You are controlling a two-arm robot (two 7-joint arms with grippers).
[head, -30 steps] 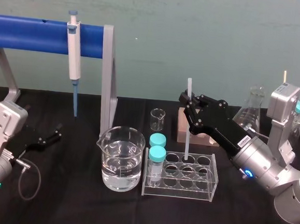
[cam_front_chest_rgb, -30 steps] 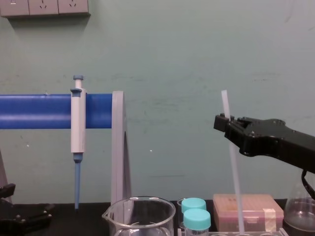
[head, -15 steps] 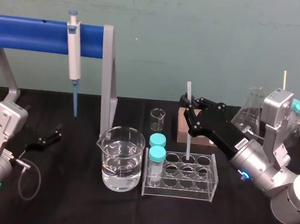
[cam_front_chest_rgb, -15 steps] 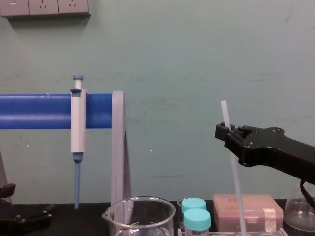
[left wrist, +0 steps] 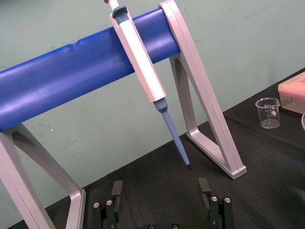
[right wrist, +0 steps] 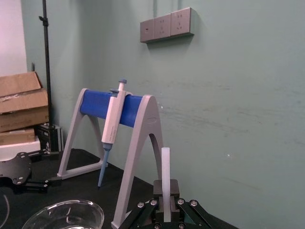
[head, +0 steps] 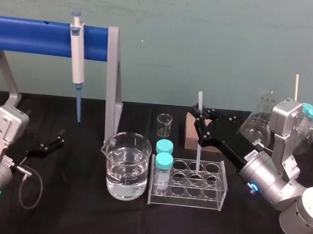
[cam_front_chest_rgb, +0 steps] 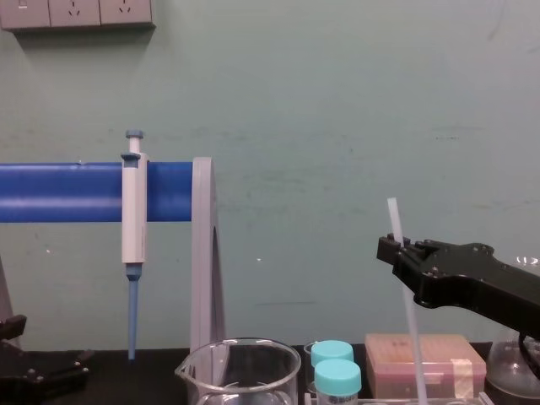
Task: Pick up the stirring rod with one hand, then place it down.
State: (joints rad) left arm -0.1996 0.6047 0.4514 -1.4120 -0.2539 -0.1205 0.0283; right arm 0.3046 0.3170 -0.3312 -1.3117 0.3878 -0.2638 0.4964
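The stirring rod (head: 198,150) is a thin translucent white stick held nearly upright. My right gripper (head: 201,117) is shut on its upper part, with a short length sticking out above the black fingers. Its lower end reaches into a back-row hole of the clear test-tube rack (head: 213,194). The chest view shows the rod (cam_front_chest_rgb: 394,218) rising above the right gripper (cam_front_chest_rgb: 391,250). The right wrist view shows the rod (right wrist: 165,168) pinched between the fingers. My left gripper (left wrist: 160,192) rests open at the table's left, its place in the head view being (head: 50,143).
A large beaker of water (head: 124,166) stands left of the rack. Two teal-capped vials (head: 164,161) fill the rack's left holes. A small beaker (head: 164,124), a pink box (head: 190,135) and a flask (head: 260,117) stand behind. A pipette (head: 76,51) hangs on the blue stand (head: 33,35).
My right gripper has come down with the stirring rod, and the rod's lower end has sunk further into the rack. The left arm has not moved.
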